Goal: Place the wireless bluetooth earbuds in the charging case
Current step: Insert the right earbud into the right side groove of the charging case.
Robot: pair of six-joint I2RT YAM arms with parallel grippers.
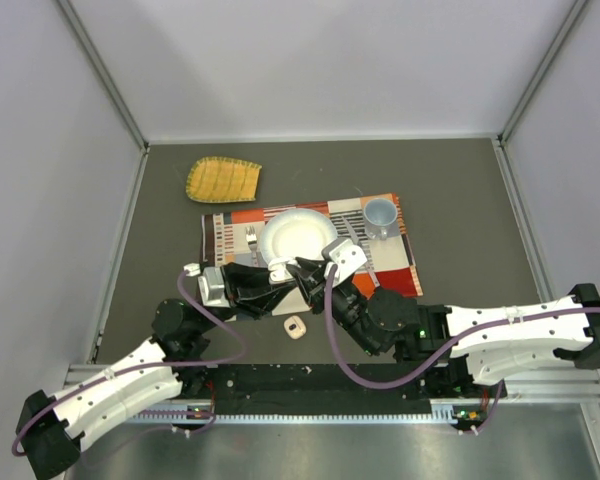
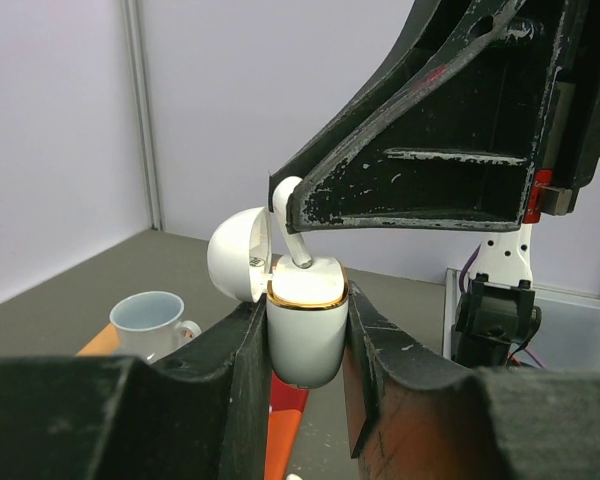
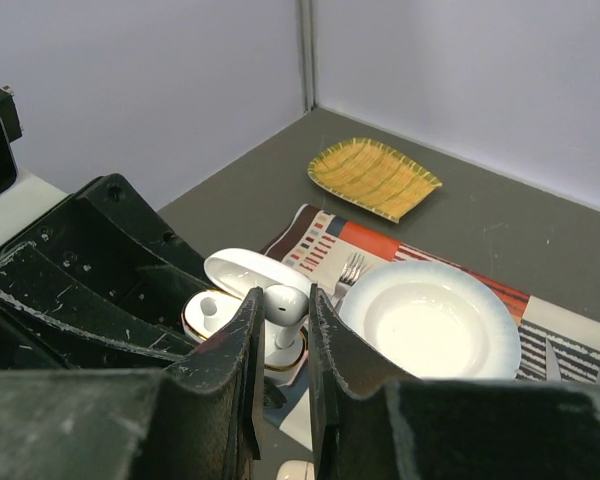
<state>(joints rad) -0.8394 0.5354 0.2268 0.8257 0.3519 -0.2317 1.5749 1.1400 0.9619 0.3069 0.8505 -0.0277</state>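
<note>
The open case (image 2: 305, 350) is clamped in the left gripper (image 2: 306, 318) high above the near edge of the placemat, an earbud (image 3: 286, 300), its stem touching the case top, is pinched by the right gripper (image 3: 283, 318), and, if released tilted, it could be jammed or dropped.

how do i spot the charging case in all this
Find the striped placemat mid-table and go to its near edge. There the left gripper clamps the charging case, a small white shell, alone in having a gold rim and a flipped-open lid.
</note>
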